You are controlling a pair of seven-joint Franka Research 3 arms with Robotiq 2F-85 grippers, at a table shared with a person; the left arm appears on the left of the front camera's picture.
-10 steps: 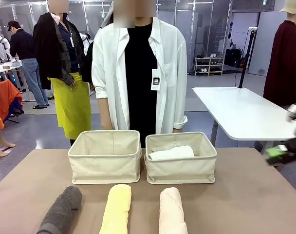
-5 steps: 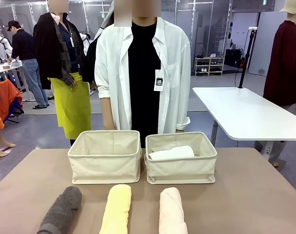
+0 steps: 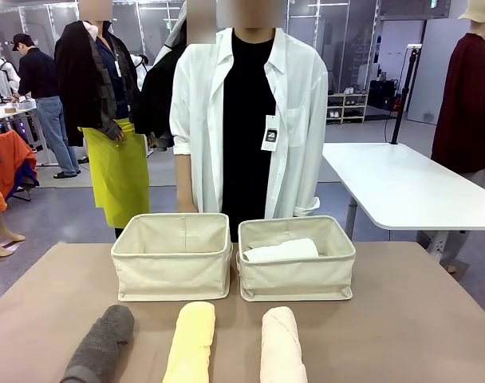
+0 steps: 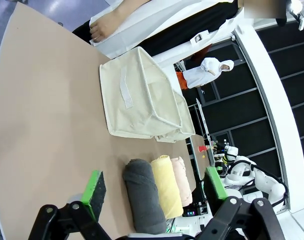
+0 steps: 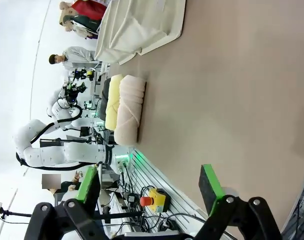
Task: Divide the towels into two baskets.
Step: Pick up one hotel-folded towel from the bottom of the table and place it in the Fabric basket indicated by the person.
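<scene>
The left claw [image 4: 155, 186] stands wide with nothing in it, its green pads [image 4: 94, 187] above the tan tabletop [image 3: 402, 319]. Beyond them lies the dark grey towel [image 4: 142, 200]. The right claw [image 5: 148, 185] is spread just as wide and holds nothing, over bare tabletop.

3 rolled towels lie side by side at the near edge, close together. The dark grey one is at the robot's left, the pale yellow towel [image 3: 191, 341] in the middle and the pale pink towel [image 3: 281, 345] at the right. Behind them 2 beige baskets stand just beside each other. The white towel [image 3: 281, 250] lies inside the right basket [image 3: 297, 275], next to the left basket [image 3: 171, 267].

A person [image 3: 246, 120] stands at the far side. A badge [image 3: 269, 133] is clipped to the white shirt, its print too small to read.
</scene>
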